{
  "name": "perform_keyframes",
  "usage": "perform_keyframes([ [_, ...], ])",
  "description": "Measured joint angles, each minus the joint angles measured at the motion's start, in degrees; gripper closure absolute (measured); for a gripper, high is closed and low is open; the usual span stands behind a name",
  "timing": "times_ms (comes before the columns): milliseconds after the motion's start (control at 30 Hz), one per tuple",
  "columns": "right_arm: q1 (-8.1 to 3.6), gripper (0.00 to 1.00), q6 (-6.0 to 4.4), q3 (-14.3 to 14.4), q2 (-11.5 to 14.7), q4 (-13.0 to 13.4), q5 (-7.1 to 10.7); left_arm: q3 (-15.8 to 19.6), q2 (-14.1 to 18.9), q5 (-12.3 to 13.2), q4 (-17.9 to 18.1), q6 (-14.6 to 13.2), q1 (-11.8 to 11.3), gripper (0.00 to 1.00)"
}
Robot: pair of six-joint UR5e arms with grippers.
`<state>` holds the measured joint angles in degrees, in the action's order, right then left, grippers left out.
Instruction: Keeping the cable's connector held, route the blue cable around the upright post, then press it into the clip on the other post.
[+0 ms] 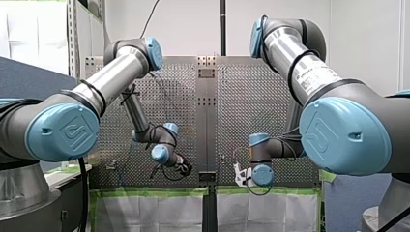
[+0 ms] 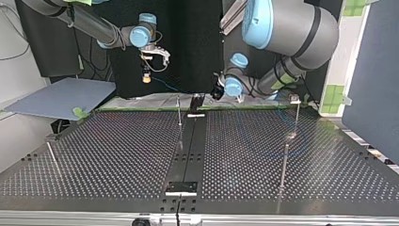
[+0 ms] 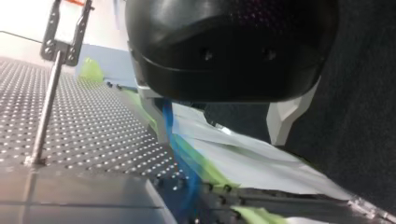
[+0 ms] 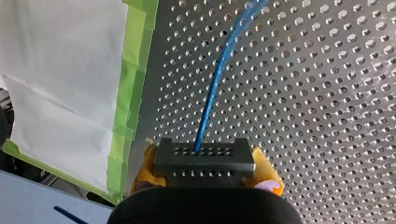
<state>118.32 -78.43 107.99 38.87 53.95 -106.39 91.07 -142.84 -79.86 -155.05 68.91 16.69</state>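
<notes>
Table [image 4: 327, 116] perforated metal; connector [image 4: 204, 161] blocky, dark; blue cable [image 4: 211, 93] thin, curved.

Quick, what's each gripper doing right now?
My left gripper: open, blue cable passing unclamped between its fingers.
My right gripper: shut on the cable's connector.

In the top view my right arm [image 2: 89, 23] enters from ten o'clock, my right gripper [image 2: 147, 77] pointing to six o'clock with yellow-padded fingers [image 4: 267, 176] clamped on the connector [image 4: 204, 161], while my left arm [image 2: 291, 28] enters from one o'clock, my left gripper [image 3: 219, 135] spread apart.
</notes>
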Motion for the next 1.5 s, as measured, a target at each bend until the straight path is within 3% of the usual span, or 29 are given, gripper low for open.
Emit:
perform_keyframes([
  [200, 0.02, 1.00, 0.01, 0.00, -0.04, 0.09, 0.24, 0.00, 0.32, 2.82, 1.09, 1.66, -0.56, 0.00],
  [633, 0.36, 1.00, 0.01, 0.01, -0.05, 0.17, 0.68, 0.00, 0.35, 9.64, 2.45, 8.39, 0.07, 0.00],
  [933, 0.58, 1.00, 0.30, -0.69, -0.08, 0.62, 4.00, 0.02, 0.34, 13.32, 1.57, 12.49, 0.93, 0.00],
  [1167, 0.97, 1.00, 0.24, -3.70, -0.06, -2.00, 7.00, 0.00, 0.34, 12.57, 3.35, 15.82, 1.54, 0.00],
  [1500, 1.44, 1.00, -0.09, -5.42, -0.06, -4.00, 7.76, 0.01, 0.34, 8.04, 3.63, 20.58, 2.76, 0.00],
])
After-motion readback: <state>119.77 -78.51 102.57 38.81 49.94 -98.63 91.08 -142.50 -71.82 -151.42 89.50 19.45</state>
